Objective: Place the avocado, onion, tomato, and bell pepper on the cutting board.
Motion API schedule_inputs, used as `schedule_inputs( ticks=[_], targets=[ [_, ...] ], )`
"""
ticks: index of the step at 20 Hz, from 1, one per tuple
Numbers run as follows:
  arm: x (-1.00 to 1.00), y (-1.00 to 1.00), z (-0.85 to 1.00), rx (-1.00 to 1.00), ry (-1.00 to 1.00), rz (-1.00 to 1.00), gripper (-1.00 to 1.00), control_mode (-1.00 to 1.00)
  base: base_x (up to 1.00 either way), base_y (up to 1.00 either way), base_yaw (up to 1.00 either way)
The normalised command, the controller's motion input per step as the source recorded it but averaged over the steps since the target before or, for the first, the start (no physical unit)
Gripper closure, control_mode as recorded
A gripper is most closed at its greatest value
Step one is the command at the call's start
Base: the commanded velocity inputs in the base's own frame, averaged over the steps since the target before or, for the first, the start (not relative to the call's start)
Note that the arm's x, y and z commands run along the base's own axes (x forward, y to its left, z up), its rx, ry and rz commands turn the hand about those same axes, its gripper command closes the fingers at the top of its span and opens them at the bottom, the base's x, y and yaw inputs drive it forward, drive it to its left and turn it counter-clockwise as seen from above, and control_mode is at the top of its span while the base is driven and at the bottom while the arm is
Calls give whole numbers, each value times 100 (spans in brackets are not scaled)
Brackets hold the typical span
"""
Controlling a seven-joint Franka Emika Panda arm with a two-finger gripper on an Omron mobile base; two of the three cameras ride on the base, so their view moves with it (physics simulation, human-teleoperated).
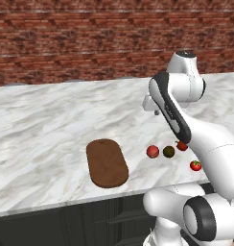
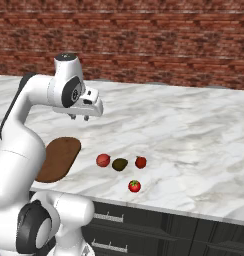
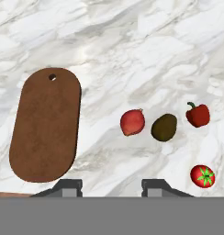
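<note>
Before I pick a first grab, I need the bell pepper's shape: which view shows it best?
The hand view: the bell pepper sits large and unblocked, lumpy with a stem. In the right base view it is a small red blob; in the left base view the arm partly hides it.

Kitchen setting: marble bench against a brick wall.
A red-brown brick wall (image 1: 90,43) with dark mortar lines is running across the whole back of the scene. A white bench (image 1: 42,125) with grey veining is stretching wide beneath it and meeting the wall at its far edge. Dark cabinet fronts (image 2: 169,230) with slim bar handles are sitting under the bench's front edge. Even, soft light is falling over everything, casting only faint shadows.
</note>
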Motion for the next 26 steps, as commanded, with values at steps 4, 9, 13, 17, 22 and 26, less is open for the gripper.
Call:
schedule_inputs(
  ticks=[4,9,13,17,22,26],
  targets=[
    [-12,3,0,0,0,0,-100,-100,0,0,0],
    [-30,0,-4,4,0,0,-100,-100,0,0,0],
    [0,0,-32,-4,14,0,-100,-100,0,0,0],
    [6,0,-29,0,4,0,-100,-100,0,0,0],
    [10,0,-18,0,0,0,-100,-100,0,0,0],
    [14,-2,-20,0,0,0,-100,-100,0,0,0]
  ],
)
